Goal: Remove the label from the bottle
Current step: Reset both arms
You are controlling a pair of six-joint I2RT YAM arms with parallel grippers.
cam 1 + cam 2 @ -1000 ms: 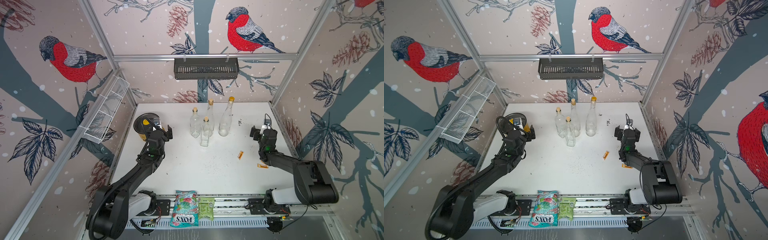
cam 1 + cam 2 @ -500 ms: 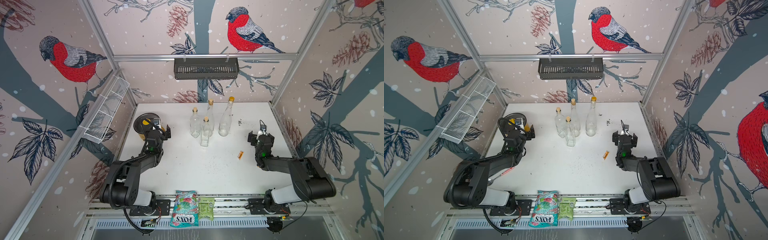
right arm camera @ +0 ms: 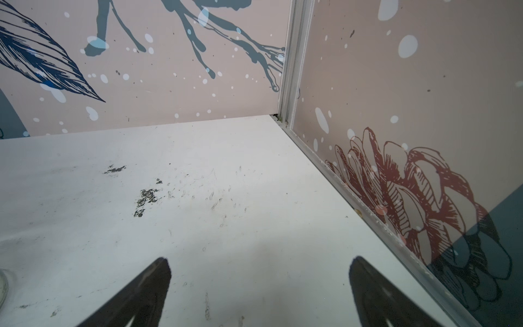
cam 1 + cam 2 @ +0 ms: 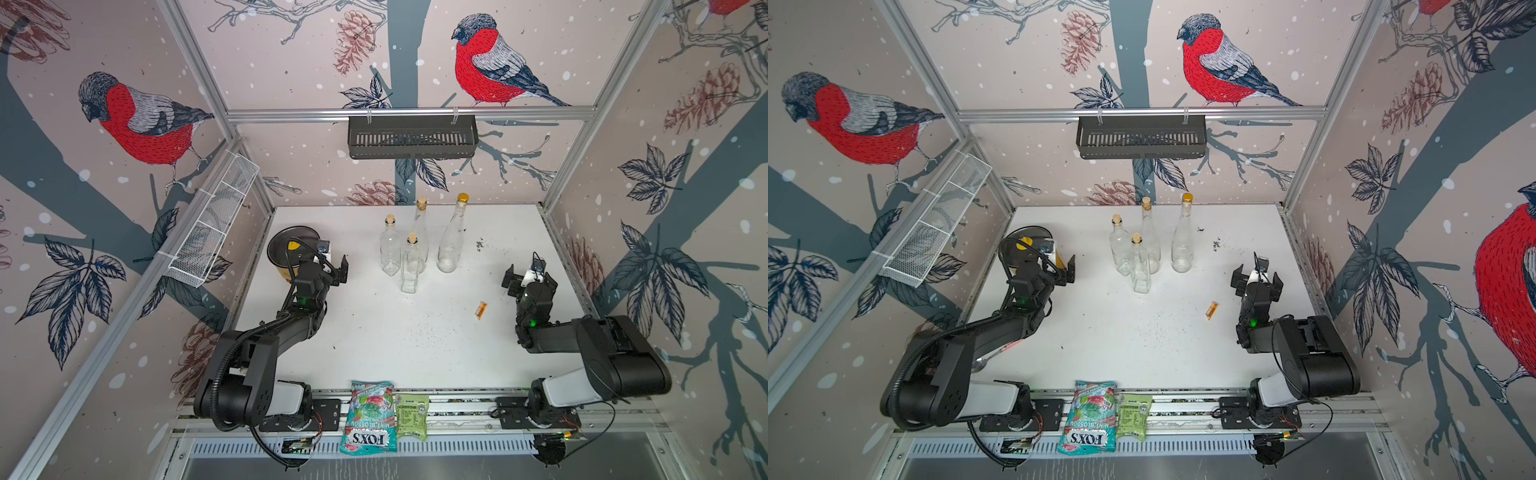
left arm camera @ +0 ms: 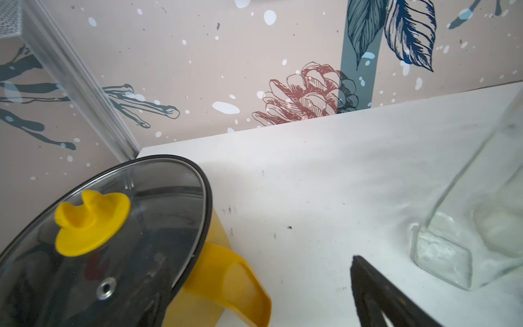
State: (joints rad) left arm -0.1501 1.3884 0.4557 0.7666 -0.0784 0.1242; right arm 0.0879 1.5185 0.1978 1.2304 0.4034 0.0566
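Four corked clear bottles [image 4: 451, 249] stand upright in a tight cluster on the white counter [image 4: 374, 332], toward the middle of its back edge. I cannot tell whether they touch one another. No label shows on any of them in both top views. A small orange scrap [image 4: 481, 310] lies flat on the counter, well apart from the cluster and toward the right edge. Probably this is the label, already off, but it is too small to read.

Arms:
- The left gripper [image 4: 332, 268] is empty with its fingers spread, just beside the lidded yellow pot [image 4: 293, 249] near the back left corner. The left wrist view shows both of its fingers [image 5: 382, 297], with the square bottle [image 5: 441, 254] near the right one.
- The right gripper [image 4: 1257, 277] has its fingers [image 3: 141, 294] spread wide with nothing between them. It hangs over bare counter near the right edge, facing the back right corner.

Risks, as I judge them:
- Any reach into the cluster with fingers this wide may knock over a neighbouring bottle, since they are tall, narrow and closely packed.
- Smooth glass could slip or twist in a one-sided pinch.
- A swing of the left arm could clip the pot's lid or handle.
- The scrap lies flat, so a pinch at it may scrape the counter and miss.
- A label facing away from here would go unnoticed.
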